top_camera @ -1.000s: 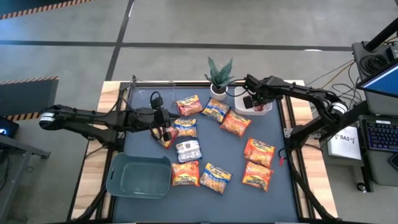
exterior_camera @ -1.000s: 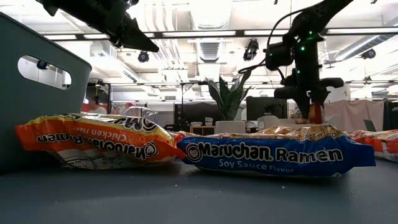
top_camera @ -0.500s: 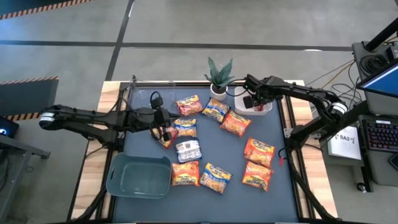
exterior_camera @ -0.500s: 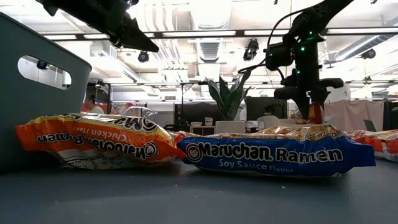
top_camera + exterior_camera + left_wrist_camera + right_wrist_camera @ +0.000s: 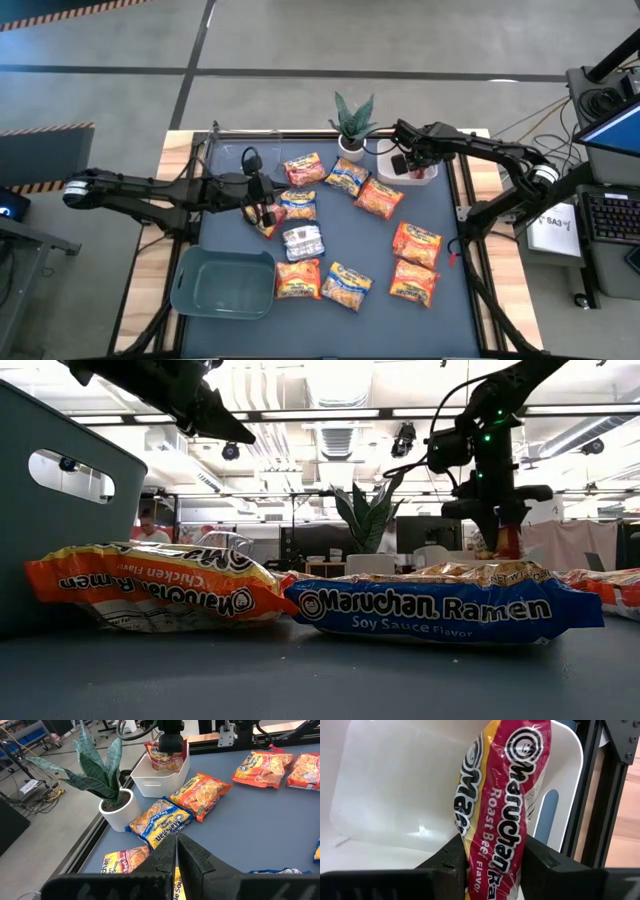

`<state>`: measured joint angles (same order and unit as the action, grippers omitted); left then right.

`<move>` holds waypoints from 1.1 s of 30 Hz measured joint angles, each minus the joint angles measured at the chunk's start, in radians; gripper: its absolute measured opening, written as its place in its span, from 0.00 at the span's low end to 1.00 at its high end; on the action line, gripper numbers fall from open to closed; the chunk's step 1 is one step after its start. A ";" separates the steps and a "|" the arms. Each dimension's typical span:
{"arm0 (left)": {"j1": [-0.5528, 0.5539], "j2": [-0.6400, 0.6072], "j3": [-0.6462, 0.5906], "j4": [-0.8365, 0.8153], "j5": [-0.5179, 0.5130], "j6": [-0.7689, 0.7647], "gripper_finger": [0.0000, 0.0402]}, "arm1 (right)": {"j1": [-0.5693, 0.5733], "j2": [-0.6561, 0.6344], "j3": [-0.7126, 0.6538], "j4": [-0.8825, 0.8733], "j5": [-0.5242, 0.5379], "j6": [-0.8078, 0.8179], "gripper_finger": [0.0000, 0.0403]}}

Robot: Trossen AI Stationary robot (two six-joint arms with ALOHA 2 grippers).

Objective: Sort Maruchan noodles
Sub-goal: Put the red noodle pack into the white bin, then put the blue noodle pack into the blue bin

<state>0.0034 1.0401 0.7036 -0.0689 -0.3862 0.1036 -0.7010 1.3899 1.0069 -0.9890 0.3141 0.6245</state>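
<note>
Several Maruchan noodle packets (image 5: 346, 177) lie flat on the dark mat, orange, red, yellow-blue and one silvery (image 5: 304, 241). My right gripper (image 5: 412, 163) points steeply down into a white bin (image 5: 432, 178) at the far right and is shut on a red Roast Beef packet (image 5: 495, 810). My left gripper (image 5: 262, 210) hangs shut above the mat's left part, over a packet (image 5: 270, 226) and well clear of it in the low view (image 5: 215, 415). My right gripper pinches the red packet's two flat faces (image 5: 492, 851) between its two fingers (image 5: 451, 856), coming from above and pointing steeply down. The packet stands on end below the fingers, inside the white bin (image 5: 150, 777). I cannot tell whether its lower end touches the bin's floor.
A teal bin (image 5: 223, 282) stands at the mat's near left corner. A potted green plant (image 5: 352, 125) sits at the far edge next to the white bin. Black frame rails (image 5: 462, 190) run along the mat's sides.
</note>
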 joint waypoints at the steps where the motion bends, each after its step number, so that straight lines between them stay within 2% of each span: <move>1: 0.000 0.000 0.000 0.000 0.000 0.000 0.00 | 0.000 0.000 0.000 0.000 0.000 0.007 0.34; 6: 0.000 0.000 0.000 -0.002 0.000 0.000 0.00 | 0.000 -0.001 0.000 0.000 0.001 0.016 0.53; 10: 0.000 0.000 0.000 -0.004 0.000 0.000 0.00 | -0.011 -0.008 0.000 -0.009 0.001 0.018 0.61; 27: 0.000 0.000 0.000 -0.006 0.000 -0.005 0.00 | -0.061 -0.097 0.000 -0.082 0.002 0.012 0.58; 30: 0.000 0.000 0.000 -0.007 0.001 -0.020 0.00 | -0.034 -0.158 0.000 -0.076 0.000 0.017 0.58; 33: 0.000 0.000 0.000 -0.007 0.003 -0.062 0.00 | 0.043 -0.236 0.000 -0.058 -0.006 0.040 0.58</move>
<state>0.0032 1.0401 0.7036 -0.0761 -0.3837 0.0415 -0.6582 1.1540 1.0073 -1.0466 0.3080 0.6647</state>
